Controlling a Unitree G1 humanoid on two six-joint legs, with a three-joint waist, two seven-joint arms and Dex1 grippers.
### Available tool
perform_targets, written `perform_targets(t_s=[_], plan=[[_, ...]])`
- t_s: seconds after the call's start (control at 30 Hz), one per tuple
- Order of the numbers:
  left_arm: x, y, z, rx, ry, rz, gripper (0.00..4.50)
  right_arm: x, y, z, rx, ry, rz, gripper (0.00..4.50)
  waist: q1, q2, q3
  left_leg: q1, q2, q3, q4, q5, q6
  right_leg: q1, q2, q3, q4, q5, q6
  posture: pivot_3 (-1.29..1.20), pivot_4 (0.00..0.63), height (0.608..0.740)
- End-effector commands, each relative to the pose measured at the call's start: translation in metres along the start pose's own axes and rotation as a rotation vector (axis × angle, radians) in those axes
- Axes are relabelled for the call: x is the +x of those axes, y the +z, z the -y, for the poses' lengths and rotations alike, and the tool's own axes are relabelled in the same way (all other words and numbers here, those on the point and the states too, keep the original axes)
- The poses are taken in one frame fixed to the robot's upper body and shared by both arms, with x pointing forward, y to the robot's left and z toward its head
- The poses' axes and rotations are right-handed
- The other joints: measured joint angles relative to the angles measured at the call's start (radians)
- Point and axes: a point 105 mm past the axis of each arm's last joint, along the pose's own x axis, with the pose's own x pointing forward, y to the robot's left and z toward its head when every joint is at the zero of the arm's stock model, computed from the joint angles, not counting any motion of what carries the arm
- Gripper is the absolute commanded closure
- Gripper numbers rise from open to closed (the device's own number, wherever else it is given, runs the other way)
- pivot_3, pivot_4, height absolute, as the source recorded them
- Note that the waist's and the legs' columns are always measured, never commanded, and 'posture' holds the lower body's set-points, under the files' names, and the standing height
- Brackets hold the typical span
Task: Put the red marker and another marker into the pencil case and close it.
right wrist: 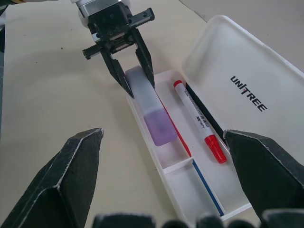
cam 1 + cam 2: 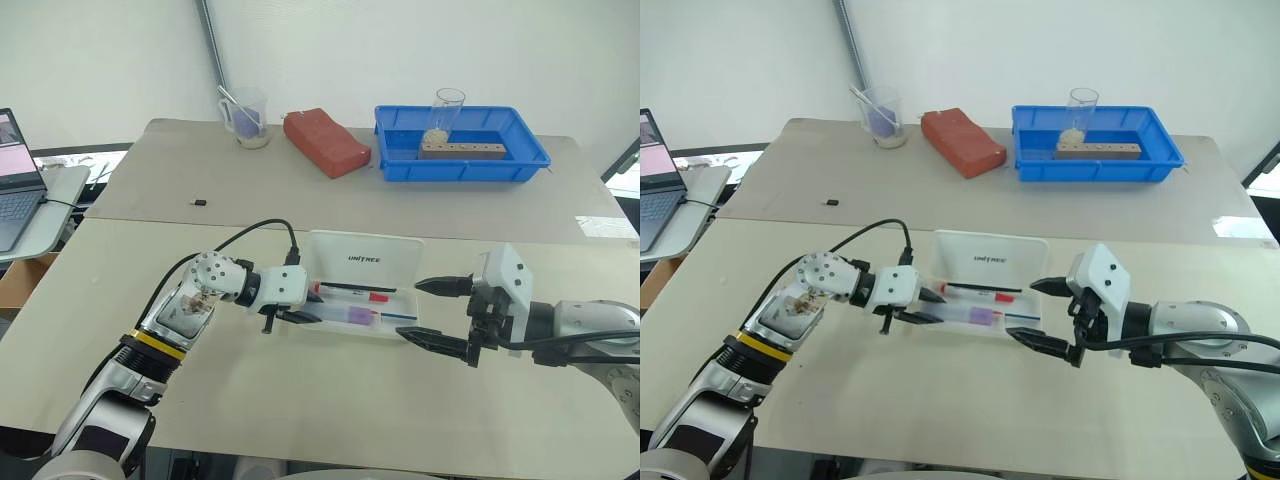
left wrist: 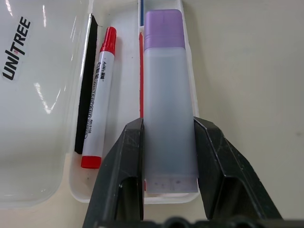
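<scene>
The pencil case (image 2: pixel 366 252) lies open in the middle of the near table, its lid with "UNITREE" tipped back. Inside, along the lid side, rests the red marker (image 3: pixel 97 99), white-barrelled with a red cap. My left gripper (image 2: pixel 305 318) is shut on the tail end of the other marker, a thick lavender highlighter (image 1: pixel 151 110). The highlighter reaches over the case's left end into the front compartment, purple cap first. I cannot tell whether it touches the bottom. My right gripper (image 2: pixel 410 310) stands open at the case's right end, with nothing between its fingers.
A thin black pen, a thin red pen and a blue pen (image 1: pixel 205 186) also lie in the case. On the far table stand a blue tray (image 2: pixel 530 160), a red block (image 2: pixel 325 142) and a plastic cup (image 2: pixel 247 117). A laptop (image 2: pixel 15 185) sits at the far left.
</scene>
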Motion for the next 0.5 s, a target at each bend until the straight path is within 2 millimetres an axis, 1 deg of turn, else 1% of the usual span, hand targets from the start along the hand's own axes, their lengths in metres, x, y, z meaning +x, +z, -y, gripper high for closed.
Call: perform_targets(t_s=[0.03,0.17,0.23,0.27,0.3,0.33,0.37,0.4,0.43,0.5], plan=[[-0.002,0.01,-0.005,0.04,0.015,0.017,3.56,-0.003,0.009,0.0,-0.034,-0.003,0.016,0.0,0.001,0.0,0.0,0.0,0.0,0.0,0.0,0.0,0.0,0.0,0.0,0.0,0.0,0.0,0.0,0.0,0.15,0.74],[-0.001,0.011,-0.003,0.041,0.011,0.023,3.56,-0.002,0.009,0.001,-0.036,-0.003,0.017,0.0,0.001,0.0,0.0,0.0,0.0,0.0,0.0,0.0,0.0,0.0,0.0,0.0,0.0,0.0,0.0,0.0,0.15,0.74],[-0.001,0.013,-0.003,0.04,0.011,0.029,2.49,-0.002,0.009,0.001,-0.036,-0.004,0.019,0.0,0.002,0.0,0.0,0.0,0.0,0.0,0.0,0.0,0.0,0.0,0.0,0.0,0.0,0.0,0.0,0.0,0.15,0.74],[-0.001,0.014,-0.003,0.038,0.011,0.034,2.13,-0.001,0.009,0.001,-0.032,-0.005,0.02,0.0,0.002,0.0,0.0,0.0,0.0,0.0,0.0,0.0,0.0,0.0,0.0,0.0,0.0,0.0,0.0,0.0,0.15,0.74],[-0.002,0.016,-0.003,0.036,0.011,0.04,1.64,-0.001,0.009,0.001,-0.03,-0.006,0.02,0.0,0.003,0.0,0.0,0.0,0.0,0.0,0.001,0.0,0.0,0.0,0.0,0.0,0.0,0.0,0.0,0.0,0.15,0.74],[-0.003,0.017,-0.004,0.034,0.012,0.044,1.28,-0.002,0.009,0.001,-0.028,-0.007,0.02,0.0,0.003,0.0,0.0,0.0,0.0,0.0,0.001,0.0,0.0,0.0,0.0,0.0,0.0,0.0,0.0,0.0,0.15,0.74],[-0.004,0.019,-0.004,0.029,0.014,0.052,0.72,-0.002,0.008,0.002,-0.026,-0.008,0.019,0.0,0.003,0.0,0.0,0.0,0.0,0.0,0.001,0.0,0.0,0.0,0.0,0.0,0.0,0.0,0.0,0.0,0.15,0.74],[-0.006,0.021,-0.004,0.026,0.011,0.061,0.33,-0.002,0.008,0.002,-0.024,-0.011,0.018,0.0,0.004,0.0,0.0,0.0,0.0,0.0,0.001,0.0,0.0,0.0,0.0,0.0,0.0,0.0,0.0,0.0,0.15,0.74],[-0.008,0.024,-0.004,0.024,0.007,0.07,0.05,-0.003,0.007,0.003,-0.021,-0.014,0.017,0.0,0.004,0.0,0.0,0.0,0.0,0.0,0.001,0.0,0.0,0.0,0.0,0.0,0.0,0.0,0.0,0.0,0.15,0.74],[-0.013,0.03,-0.006,0.022,0.012,0.087,0.05,-0.005,0.005,0.006,-0.016,-0.026,0.011,0.0,0.004,0.0,0.0,0.0,0.0,0.0,0.001,0.0,0.0,0.0,0.0,0.0,0.0,0.0,0.0,0.0,0.15,0.74]])
